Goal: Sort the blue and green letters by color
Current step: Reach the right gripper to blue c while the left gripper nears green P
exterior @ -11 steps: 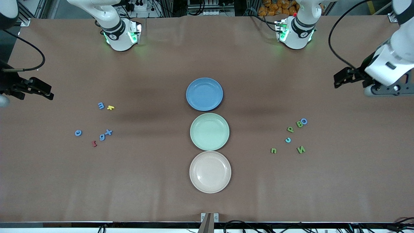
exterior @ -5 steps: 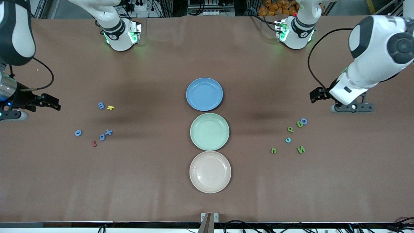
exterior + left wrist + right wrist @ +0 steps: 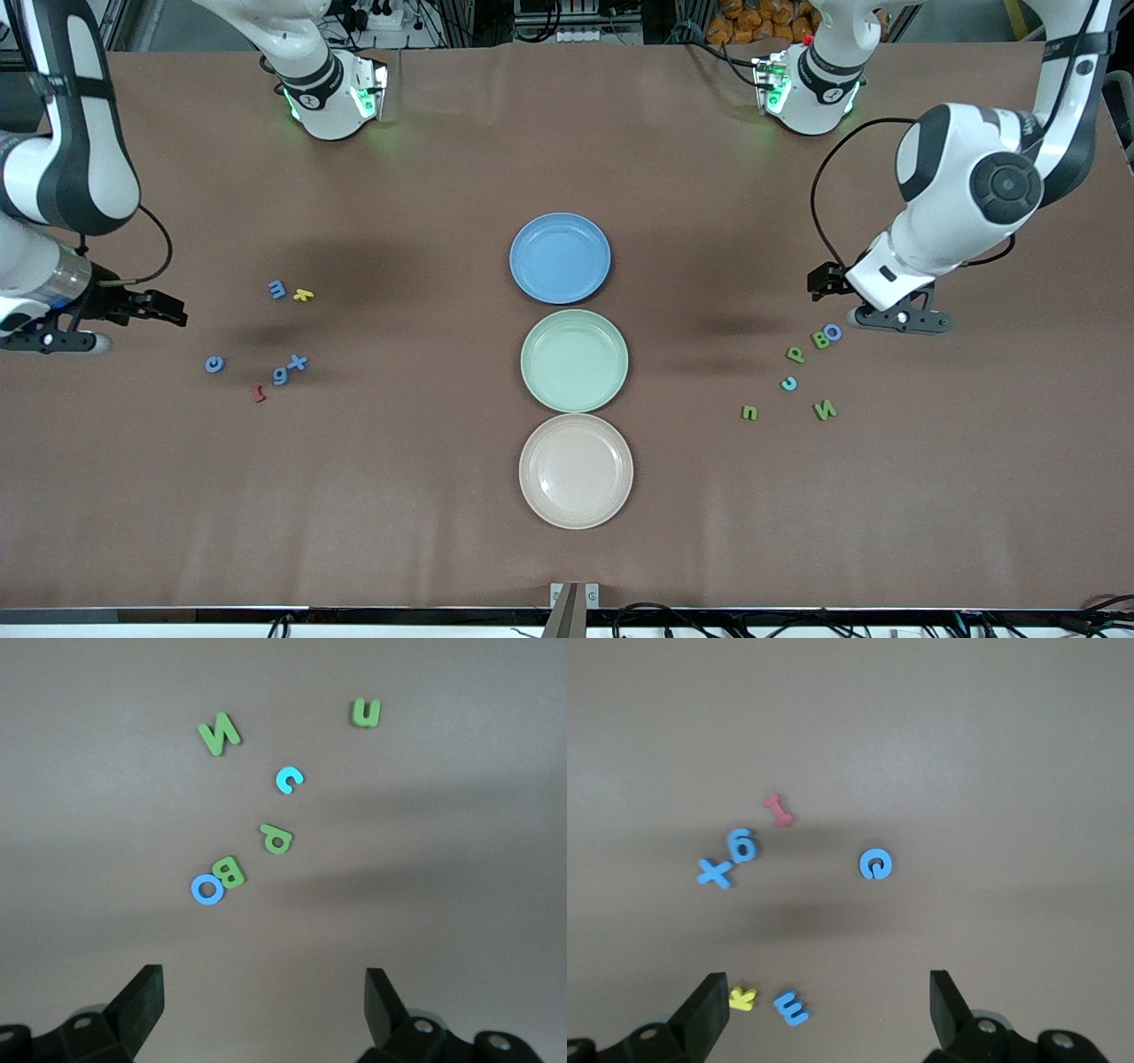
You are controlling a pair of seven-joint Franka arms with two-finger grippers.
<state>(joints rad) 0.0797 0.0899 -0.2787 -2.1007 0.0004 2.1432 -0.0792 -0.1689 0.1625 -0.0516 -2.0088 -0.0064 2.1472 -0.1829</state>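
Toward the left arm's end lie a blue O (image 3: pixel 831 333), a light-blue c (image 3: pixel 788 384) and green letters B (image 3: pixel 820 340), P (image 3: pixel 796 354), u (image 3: pixel 749 413) and N (image 3: pixel 825 409). My left gripper (image 3: pixel 822 282) hangs open just beside the O (image 3: pixel 207 889) and B (image 3: pixel 232 872), holding nothing (image 3: pixel 263 1001). Toward the right arm's end lie several blue letters: an m shape (image 3: pixel 277 289), x (image 3: pixel 299 361), g (image 3: pixel 280 375) and e (image 3: pixel 214 364). My right gripper (image 3: pixel 168 310) stands open and empty (image 3: pixel 828 1005), with the m shape (image 3: pixel 790 1007) between its fingers' lines.
Three empty plates sit in a row mid-table: blue (image 3: pixel 560 258) farthest from the front camera, green (image 3: pixel 574 361) in the middle, beige (image 3: pixel 576 470) nearest. A yellow letter (image 3: pixel 303 295) lies beside the blue m shape, a red letter (image 3: pixel 258 392) near the g.
Both arms have swung in from the table's ends toward their letter clusters. Both grippers stayed open. No letter has moved.
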